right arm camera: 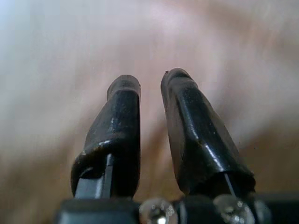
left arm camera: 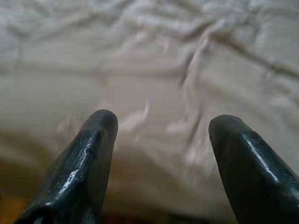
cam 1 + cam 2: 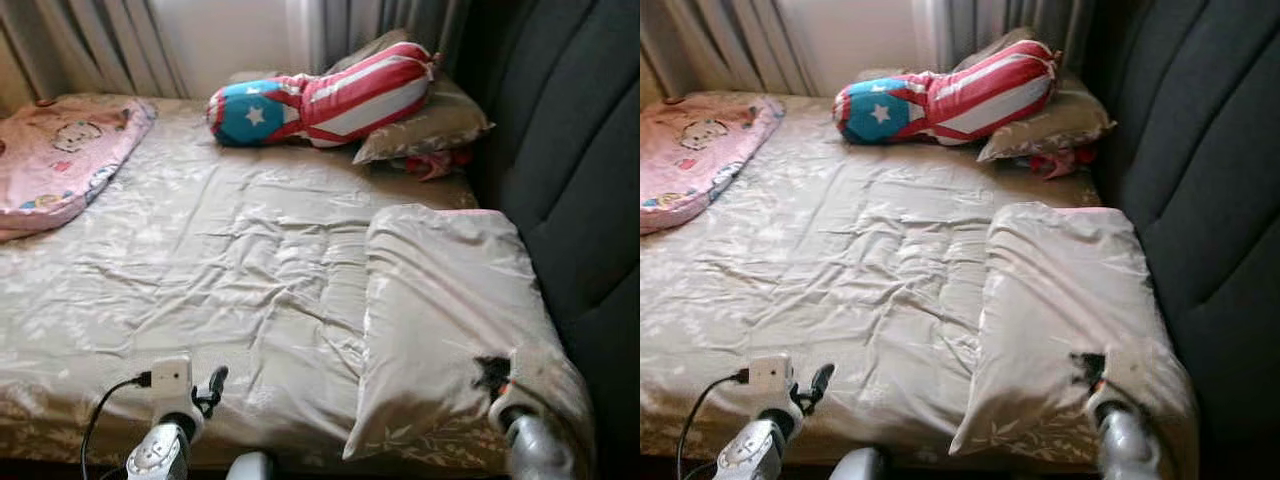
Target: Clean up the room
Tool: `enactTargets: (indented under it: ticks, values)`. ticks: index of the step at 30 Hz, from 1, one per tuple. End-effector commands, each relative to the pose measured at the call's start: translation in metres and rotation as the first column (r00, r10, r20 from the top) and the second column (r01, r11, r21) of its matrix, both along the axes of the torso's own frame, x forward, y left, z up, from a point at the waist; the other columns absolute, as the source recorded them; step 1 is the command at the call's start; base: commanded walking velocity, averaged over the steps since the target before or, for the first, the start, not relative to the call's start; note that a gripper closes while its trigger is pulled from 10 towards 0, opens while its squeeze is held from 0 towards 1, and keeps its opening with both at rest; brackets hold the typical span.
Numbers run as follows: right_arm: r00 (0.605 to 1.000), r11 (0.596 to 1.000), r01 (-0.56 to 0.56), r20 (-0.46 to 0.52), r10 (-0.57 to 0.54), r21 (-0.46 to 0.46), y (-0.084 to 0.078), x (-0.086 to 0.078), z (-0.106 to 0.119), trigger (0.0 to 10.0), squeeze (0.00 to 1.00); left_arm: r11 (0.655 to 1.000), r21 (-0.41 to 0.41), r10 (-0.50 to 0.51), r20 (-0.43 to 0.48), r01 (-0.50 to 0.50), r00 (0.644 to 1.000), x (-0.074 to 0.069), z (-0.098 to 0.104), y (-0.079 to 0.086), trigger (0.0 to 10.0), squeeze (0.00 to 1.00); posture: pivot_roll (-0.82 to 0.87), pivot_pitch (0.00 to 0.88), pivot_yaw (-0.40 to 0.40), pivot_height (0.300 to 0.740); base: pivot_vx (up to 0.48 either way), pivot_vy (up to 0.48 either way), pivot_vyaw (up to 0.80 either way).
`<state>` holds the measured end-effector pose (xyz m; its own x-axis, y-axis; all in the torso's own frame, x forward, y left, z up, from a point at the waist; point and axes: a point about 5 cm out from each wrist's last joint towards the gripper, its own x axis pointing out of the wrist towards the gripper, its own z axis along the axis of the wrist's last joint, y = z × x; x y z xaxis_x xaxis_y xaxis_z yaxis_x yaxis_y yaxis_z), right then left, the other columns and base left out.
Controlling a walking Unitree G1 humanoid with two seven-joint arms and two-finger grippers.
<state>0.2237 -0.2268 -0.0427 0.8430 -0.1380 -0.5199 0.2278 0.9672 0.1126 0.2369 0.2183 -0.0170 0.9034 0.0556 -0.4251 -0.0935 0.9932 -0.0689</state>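
A beige leaf-patterned pillow [image 3: 440, 300] lies on the right side of the bed [image 3: 230, 250], next to the dark headboard. My right gripper [image 3: 492, 375] is at the pillow's near corner, and its black fingers [image 1: 124, 121] are almost closed with blurred pale fabric beyond their tips and nothing between them. My left gripper [image 3: 212, 385] hovers at the bed's front edge, open, with wrinkled sheet beyond its fingertips [image 2: 100, 123] and nothing between them.
A red, white and blue star bolster [image 3: 320, 100] rests on a second beige pillow [image 3: 430, 125] at the far end, with a red item [image 3: 432, 163] tucked under it. A pink cartoon blanket [image 3: 60, 155] lies far left. A padded dark headboard [image 3: 570, 150] lines the right side. Curtains [image 3: 100, 40] hang behind.
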Motion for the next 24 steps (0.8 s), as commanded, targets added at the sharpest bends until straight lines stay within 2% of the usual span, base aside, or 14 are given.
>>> enactTargets:
  ticks: [1, 3, 7, 9, 12, 14, 18, 24]
  values:
    - [0.996, 0.997, 0.053, -0.071, -0.050, 0.047, 0.004, -0.016, -0.013, 10.0, 0.00, 0.999, 0.007, -0.052, -0.053, 0.053, 0.997, -0.001, -0.008, -0.006, 10.0, 0.00, 0.02, 0.000, -0.025, 0.678, 0.000, 0.000, 0.00]
    - [0.992, 0.996, 0.052, -0.118, -0.043, 0.071, 0.012, -0.025, -0.021, 10.0, 0.00, 0.998, -0.001, -0.070, -0.105, 0.070, 0.992, -0.004, -0.017, -0.009, 10.0, 0.00, 0.02, 0.000, -0.020, 0.693, 0.000, 0.000, 0.00]
    - [0.987, 0.994, 0.044, -0.160, -0.028, 0.096, 0.020, -0.033, -0.028, 10.0, 0.00, 0.997, 0.007, -0.077, -0.179, 0.079, 0.981, -0.012, -0.028, -0.005, 10.0, 0.00, 0.01, 0.000, -0.013, 0.713, 0.000, 0.000, 0.00]
    - [0.984, 0.993, 0.035, -0.176, -0.015, 0.111, 0.024, -0.035, -0.030, 10.0, 0.00, 1.000, 0.002, -0.024, -0.240, 0.025, 0.970, -0.022, -0.036, 0.005, 10.0, 0.00, 0.01, 0.000, -0.016, 0.733, 0.000, 0.000, 0.00]
    - [0.977, 0.994, -0.029, -0.209, 0.050, 0.103, 0.029, -0.039, -0.034, 10.0, 0.00, 1.000, 0.012, 0.008, -0.300, -0.005, 0.954, -0.033, -0.043, 0.010, 10.0, 0.00, 0.02, 0.000, -0.019, 0.740, 0.000, 0.000, 0.00]
    - [0.968, 0.995, 0.007, -0.251, 0.019, 0.102, 0.028, -0.045, -0.038, 10.0, 0.00, 1.000, 0.024, 0.012, -0.363, -0.003, 0.932, -0.045, -0.051, 0.013, 10.0, 0.00, 0.01, 0.000, -0.016, 0.740, 0.000, 0.000, 0.00]
    - [0.961, 0.995, 0.026, -0.277, 0.003, 0.099, 0.026, -0.049, -0.040, 10.0, 0.00, 0.999, 0.037, -0.001, -0.406, 0.018, 0.914, -0.055, -0.056, 0.012, 10.0, 0.00, 0.01, 0.000, -0.013, 0.740, 0.000, 0.000, 0.00]
    - [0.942, 0.995, 0.037, -0.336, -0.005, 0.091, 0.029, -0.057, -0.045, 10.0, 0.00, 0.997, 0.069, 0.067, -0.452, -0.040, 0.890, -0.068, -0.061, 0.024, 10.0, 0.00, -0.01, 0.000, 0.009, 0.740, 0.000, 0.000, 0.00]
